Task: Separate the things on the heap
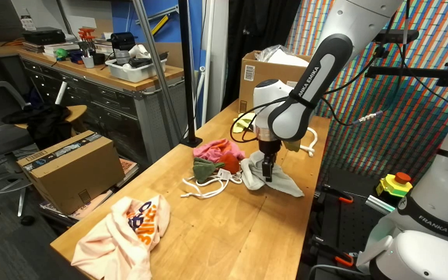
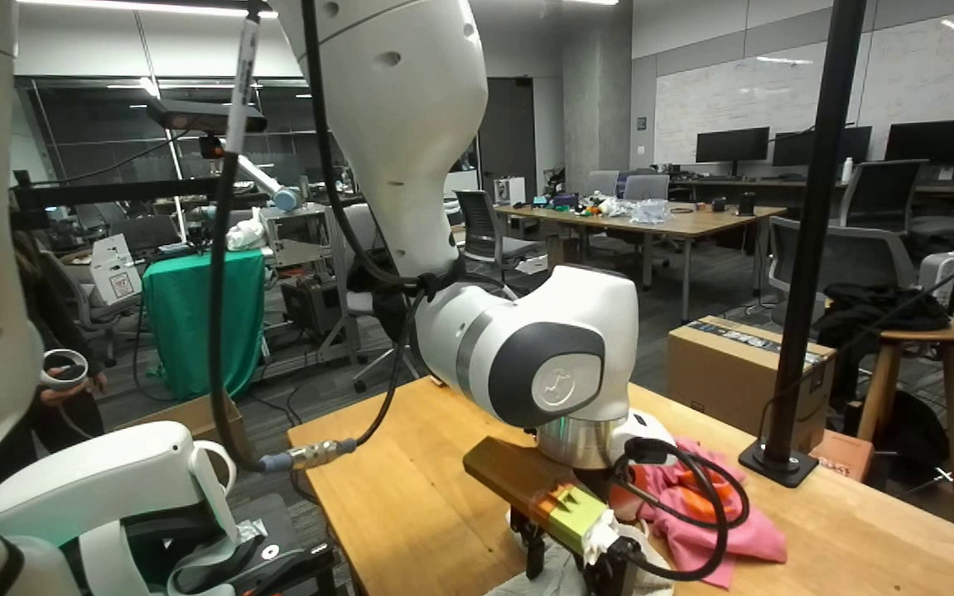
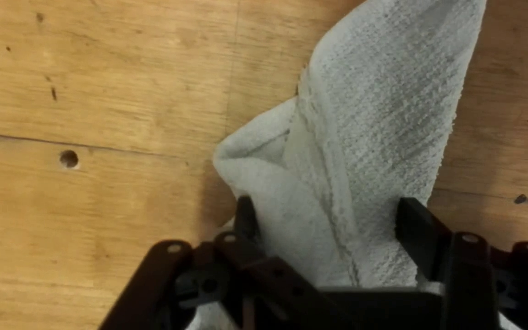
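White and charcoal arm (image 1: 317, 85): I reach it over the light-brown wooden table (image 1: 224, 229), sloping down to a sharply bent wrist.
Black two-fingered hand (image 3: 326, 217): mine points straight down, its fingers (image 3: 415, 233) well apart, with a grey-white, coarse-ribbed cloth (image 3: 369, 137) lying between them; I have hold of nothing. Whether my tips press on the fabric I cannot tell.
Cloth under me: limp, its ribbed face tapering to a corner toward my base, with a raised, lumpy seam and a smoother flap folded beside it.
Heap (image 1: 224, 160): just beside my hand, on the side away from my base: a crumpled rose-pink cloth with orange patches (image 1: 210, 149), a rounded red-orange piece (image 1: 230, 163), a puckered dark green piece (image 1: 204, 169) and a smooth white looped cord (image 1: 213, 193).
Peach end: well apart from my hand, a pale peach cloth (image 1: 119, 241) in broad soft folds, lettered in navy and orange.
Opposite end: past my wrist, a crinkled yellow-green cloth (image 1: 242, 123), partly hidden, near a brown cardboard box (image 1: 266, 70) topped with clear plastic (image 1: 273, 52).
Base-side edge: beyond my hand, a thick, curved white cord (image 1: 316, 137), partly behind my arm.
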Controlling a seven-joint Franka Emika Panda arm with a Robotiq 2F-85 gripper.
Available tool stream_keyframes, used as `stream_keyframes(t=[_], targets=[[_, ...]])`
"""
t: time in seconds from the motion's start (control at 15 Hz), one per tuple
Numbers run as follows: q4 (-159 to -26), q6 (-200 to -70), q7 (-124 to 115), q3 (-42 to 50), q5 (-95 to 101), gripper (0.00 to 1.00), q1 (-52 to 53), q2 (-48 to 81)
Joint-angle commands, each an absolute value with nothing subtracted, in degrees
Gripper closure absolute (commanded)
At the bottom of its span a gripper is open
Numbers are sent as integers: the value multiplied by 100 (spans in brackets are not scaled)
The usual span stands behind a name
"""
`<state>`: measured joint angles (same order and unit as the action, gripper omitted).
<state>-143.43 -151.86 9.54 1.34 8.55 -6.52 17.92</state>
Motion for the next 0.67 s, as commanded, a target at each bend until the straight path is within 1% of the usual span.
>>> stream_keyframes(t=[0.0,0.13,0.2,0.4,0.53,0.6], targets=[[-14267,-15041,1632,-38,335,51,-873,1744],[-14264,-14940,1903,-74,173,64,-928,1691],[-14260,-14869,2008,-80,128,73,-940,1661],[-14272,-14707,2191,-65,118,95,-921,1558],[-14350,-14588,2289,-64,171,100,-885,1355],[-14409,-14501,2336,-70,202,96,-854,1191]])
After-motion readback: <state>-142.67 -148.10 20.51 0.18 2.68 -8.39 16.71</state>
